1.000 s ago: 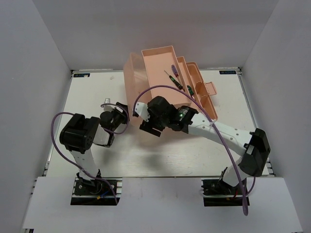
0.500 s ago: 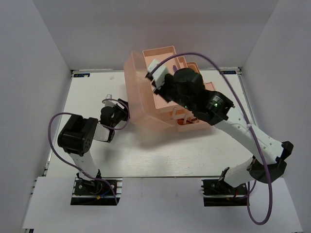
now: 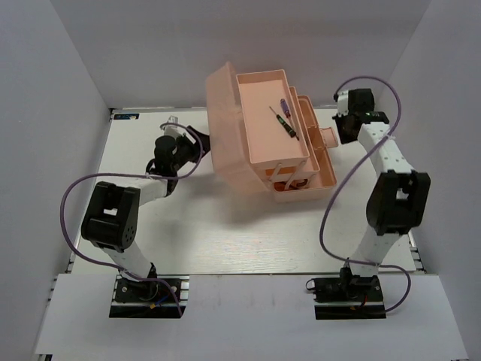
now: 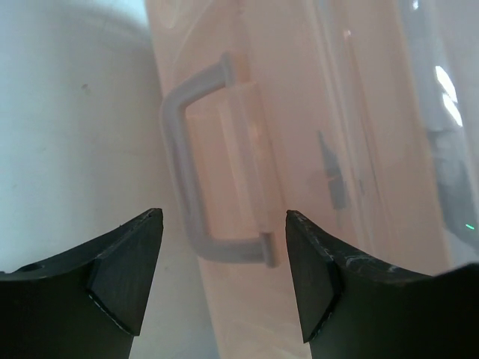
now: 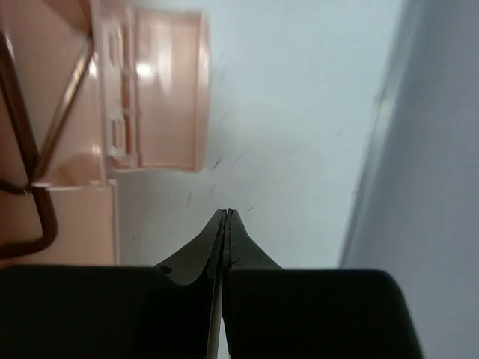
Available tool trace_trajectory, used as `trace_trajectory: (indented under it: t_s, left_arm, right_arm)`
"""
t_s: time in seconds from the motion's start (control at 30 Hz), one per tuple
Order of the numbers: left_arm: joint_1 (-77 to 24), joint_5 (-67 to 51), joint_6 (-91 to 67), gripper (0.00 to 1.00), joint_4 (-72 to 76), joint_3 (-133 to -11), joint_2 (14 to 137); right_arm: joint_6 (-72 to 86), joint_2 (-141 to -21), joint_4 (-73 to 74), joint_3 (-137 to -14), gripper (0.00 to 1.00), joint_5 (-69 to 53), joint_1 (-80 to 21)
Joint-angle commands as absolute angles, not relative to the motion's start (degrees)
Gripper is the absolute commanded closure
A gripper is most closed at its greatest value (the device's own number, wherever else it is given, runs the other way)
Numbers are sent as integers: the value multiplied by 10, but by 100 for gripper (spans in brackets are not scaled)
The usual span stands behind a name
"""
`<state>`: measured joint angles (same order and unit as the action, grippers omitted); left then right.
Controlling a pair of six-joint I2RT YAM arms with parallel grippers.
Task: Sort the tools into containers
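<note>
Two thin screwdrivers lie side by side in the top tray (image 3: 259,113) of a translucent peach-pink toolbox (image 3: 255,162). One is a purple-handled screwdriver (image 3: 283,107). The other is a green-handled screwdriver (image 3: 290,129) with a dark shaft, lying slantwise just beside it.

The toolbox stands open at the far middle of the white desk (image 3: 225,241). Its lid (image 3: 224,124) is swung up and over to the left. Smaller fold-out trays (image 3: 308,120) step down to the right of the top tray. The bottom compartment shows below them, crossed by thin pale plastic struts (image 3: 284,174). The plastic is smooth and cloudy, and light passes through the walls.

The left claw (image 3: 199,141) sits just beside the outer face of the lid with its fingers spread wide, gripping nothing. In the left wrist view, the pale arched lid handle (image 4: 196,161) lies ahead, between the two fingertips and not touching them.

The right claw (image 5: 226,215) is pressed fully closed and empty. It hovers over bare desk near the right end of the fold-out trays, close to the right wall.
</note>
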<state>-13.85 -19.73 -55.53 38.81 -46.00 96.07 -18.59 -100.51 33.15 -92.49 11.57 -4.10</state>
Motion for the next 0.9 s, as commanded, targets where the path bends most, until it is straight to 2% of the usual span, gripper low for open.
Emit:
trace_trajectory:
  t_s: [0.0, 0.2, 0.23, 0.4, 0.6, 0.87]
  left_arm:
    - [-150, -242, -529, 23, 330, -527, 928]
    - [-176, -299, -519, 23, 268, -650, 985]
    - [-181, -308, -519, 23, 259, -681, 997]
    - [-216, -362, -524, 23, 218, -796, 1091]
    - [-249, -381, -534, 23, 198, -858, 1151]
    - [-236, -271, -426, 19, 108, -838, 972]
  right_arm:
    - [-141, -1054, 399, -904, 100, -30, -18]
    - [-113, -1120, 439, -908, 100, -161, -6]
    - [-106, -1119, 442, -895, 100, -224, -6]
    - [-75, -1093, 405, -865, 100, -322, 22]
    - [-66, -1072, 410, -856, 100, -283, 33]
    - [-76, -998, 395, -800, 100, -228, 56]
